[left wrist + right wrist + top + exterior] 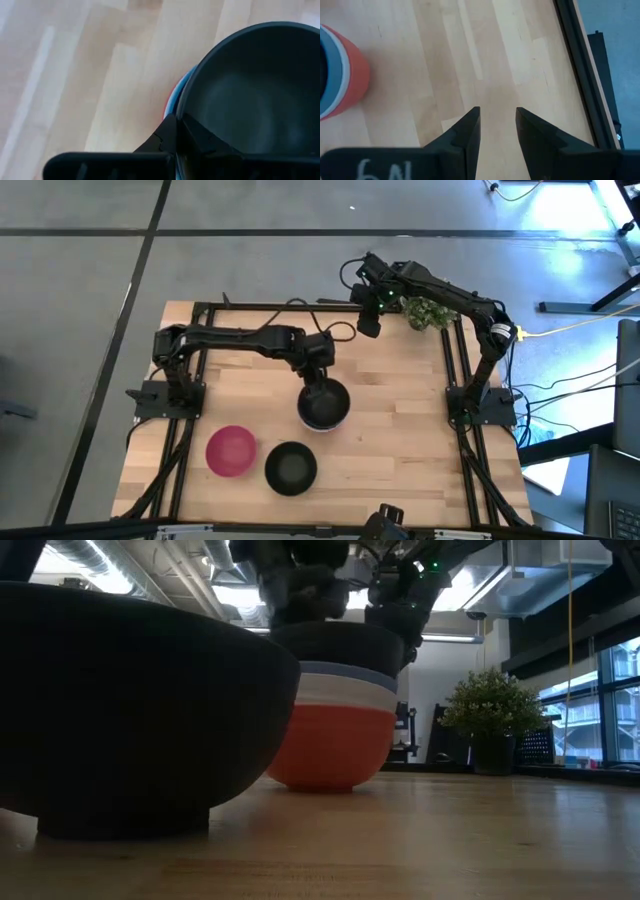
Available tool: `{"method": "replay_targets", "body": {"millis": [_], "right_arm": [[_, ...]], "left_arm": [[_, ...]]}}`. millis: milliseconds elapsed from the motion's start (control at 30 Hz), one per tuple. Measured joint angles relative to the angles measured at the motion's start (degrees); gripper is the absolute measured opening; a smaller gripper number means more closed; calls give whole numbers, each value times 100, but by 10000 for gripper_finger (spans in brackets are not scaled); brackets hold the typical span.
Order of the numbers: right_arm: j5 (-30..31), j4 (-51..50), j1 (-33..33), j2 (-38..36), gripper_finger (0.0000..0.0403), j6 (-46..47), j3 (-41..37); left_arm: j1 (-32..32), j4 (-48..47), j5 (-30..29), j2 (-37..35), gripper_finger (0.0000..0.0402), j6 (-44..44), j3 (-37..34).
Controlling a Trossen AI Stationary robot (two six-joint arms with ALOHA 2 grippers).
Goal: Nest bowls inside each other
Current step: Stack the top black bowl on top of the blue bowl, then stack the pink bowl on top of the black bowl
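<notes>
A stack of bowls point(325, 408) stands mid-table: red point(330, 745) at the bottom, then white point(345, 693), light blue point(345, 672), and a black bowl point(340, 643) on top. My left gripper point(318, 378) is at the stack's far rim, shut on the top black bowl point(260, 90). A magenta-pink bowl point(231, 450) and a second black bowl point(291, 467) rest on their bases near the table's front. My right gripper point(368, 323) waits open near the far edge, over bare wood point(497, 125). My left gripper holds the top black bowl by its rim point(186, 107) on the far side, one finger point(207, 145) inside the bowl and one point(160, 140) outside. The fingers come from above, pointing down. The bowl sits upright, nested in the light blue bowl of the stack.
A small green potted plant point(430, 311) stands at the table's far right corner, beside my right arm. Black frame rails point(455, 370) run along the table's left and right sides. Bare wood lies right of the stack point(400, 440).
</notes>
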Motion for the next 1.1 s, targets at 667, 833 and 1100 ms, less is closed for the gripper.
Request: {"method": "replay_targets", "body": {"millis": [667,833,1100], "right_arm": [[-7,-4,0,0,126,-11,-2],[-7,-2,0,0,126,-20,-2],[-7,-7,0,0,126,-20,-2]], "left_arm": [[-28,440,-161,66,93,47,1],[-5,472,-155,65,99,81,4],[201,-155,-129,-105,100,366,448]]}}
